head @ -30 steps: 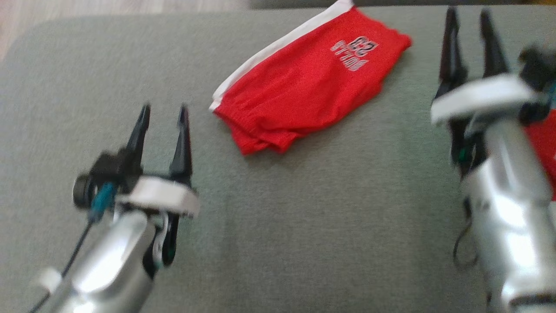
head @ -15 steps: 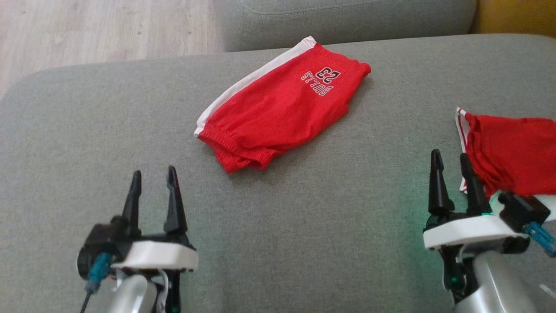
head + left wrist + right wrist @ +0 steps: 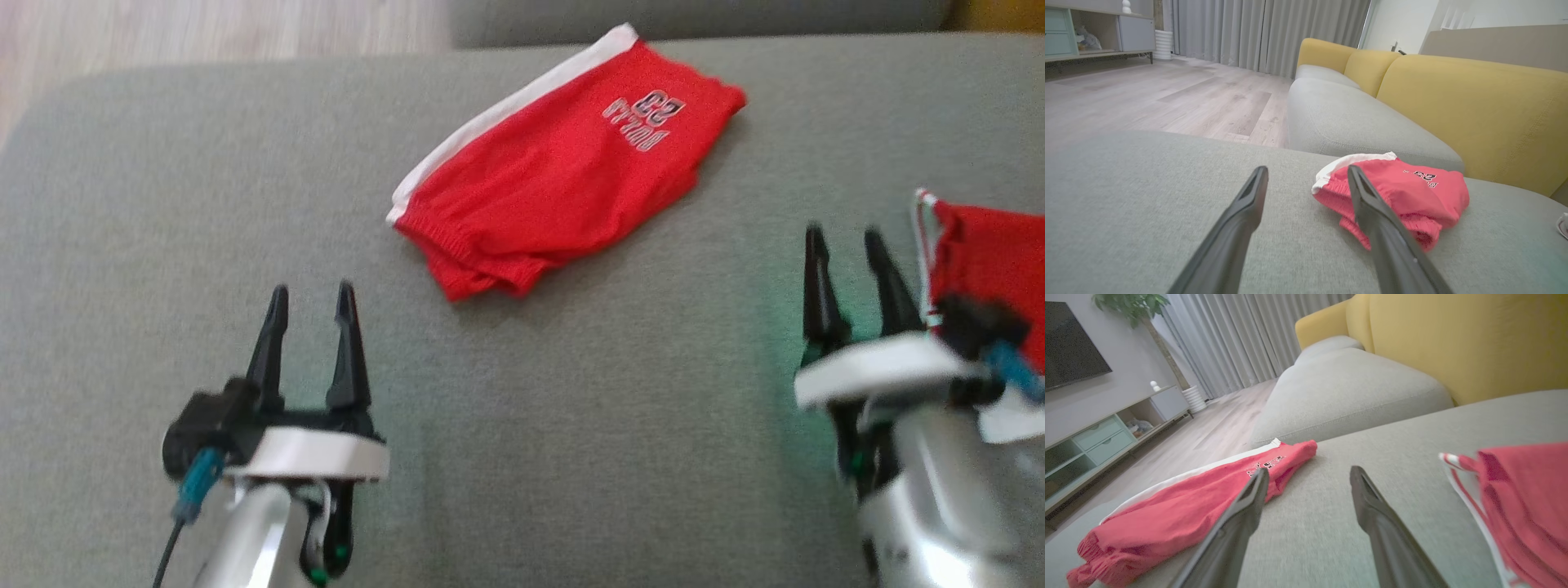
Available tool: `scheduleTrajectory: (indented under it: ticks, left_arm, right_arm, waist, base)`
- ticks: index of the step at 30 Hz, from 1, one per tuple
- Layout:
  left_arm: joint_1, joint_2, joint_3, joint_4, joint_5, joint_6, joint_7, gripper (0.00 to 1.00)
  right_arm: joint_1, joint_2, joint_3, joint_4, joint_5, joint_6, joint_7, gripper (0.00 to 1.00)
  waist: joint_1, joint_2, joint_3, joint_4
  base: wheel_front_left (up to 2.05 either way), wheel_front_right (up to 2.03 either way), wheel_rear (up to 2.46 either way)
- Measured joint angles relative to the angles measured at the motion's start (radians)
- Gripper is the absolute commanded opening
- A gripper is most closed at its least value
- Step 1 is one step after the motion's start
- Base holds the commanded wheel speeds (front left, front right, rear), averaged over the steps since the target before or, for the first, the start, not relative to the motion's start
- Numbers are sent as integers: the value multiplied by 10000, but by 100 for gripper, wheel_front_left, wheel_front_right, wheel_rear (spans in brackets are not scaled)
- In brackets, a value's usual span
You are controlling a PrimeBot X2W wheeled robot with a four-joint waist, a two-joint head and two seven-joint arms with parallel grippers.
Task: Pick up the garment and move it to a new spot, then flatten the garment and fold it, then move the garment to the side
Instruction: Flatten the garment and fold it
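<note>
On sofa (image 3: 588, 425), garment (image 3: 563, 171) diagonal, waistband (image 3: 457, 255) near-left

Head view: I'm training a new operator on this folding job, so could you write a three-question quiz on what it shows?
1. True or false: the left gripper is shut on the red shorts.
2. Which colour is the stripe along the shorts' edge? A white, B black, C yellow.
3. Fill in: the second red garment lies closest to the ____ gripper.

Key: 1 false, it is open and apart from the shorts, over the grey cushion. 2 A. 3 right, meaning the right gripper, which is also open.
</note>
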Motion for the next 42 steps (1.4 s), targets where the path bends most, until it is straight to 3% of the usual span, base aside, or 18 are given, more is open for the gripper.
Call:
scheduleTrajectory:
  ticks: [9, 12, 20, 29, 30, 31, 37, 42]
  left_arm:
    - [-943, -345, 12, 259, 251, -435, 0, 100]
    - [-1276, -405, -29, 268, 150, -608, -2, 100]
    - [-1702, -451, -435, 268, -105, -702, -2, 100]
    - [-2001, -487, -700, 284, -100, -782, -2, 100]
    - [-2032, -487, -708, 284, -107, -780, -2, 100]
    - [-2054, -487, -717, 282, -107, -775, -2, 100]
    - [-2049, -489, -765, 301, -109, -757, -2, 100]
    - [-2003, -491, -648, 437, -50, -777, -13, 100]
  right_arm:
    - [-3134, -13, -1137, 1831, -600, 0, 2117, 100]
    - [-4544, -46, -1651, 2947, -1348, 0, 2780, 100]
    - [-6264, -426, -3118, 5066, -3101, 0, 3373, 100]
    - [-7523, -635, -3664, 6282, -4694, 0, 3534, 98]
    - [-7609, -663, -3670, 6410, -4790, 0, 3590, 30]
    - [-7700, -700, -3657, 6544, -4878, 0, 3616, 0]
    - [-7841, -568, -3833, 7158, -4771, 0, 3014, 0]
    - [-7671, -286, -3739, 7566, -3900, 0, 1927, 0]
  waist:
    - [1, 0, 1053, 683]
    - [2, 0, 1551, 1120]
    - [0, -1, 2340, 1901]
    - [-1, 0, 2747, 2361]
    - [-1, 0, 2751, 2378]
    - [-2, -1, 2747, 2385]
    - [-1, -1, 2576, 2264]
    - [-2, 0, 2280, 1930]
  base:
    - [0, 0, 0]
    - [0, 0, 0]
    - [0, 0, 0]
    - [0, 0, 0]
    - [0, 0, 0]
    - [0, 0, 0]
    - [0, 0, 0]
    - [0, 0, 0]
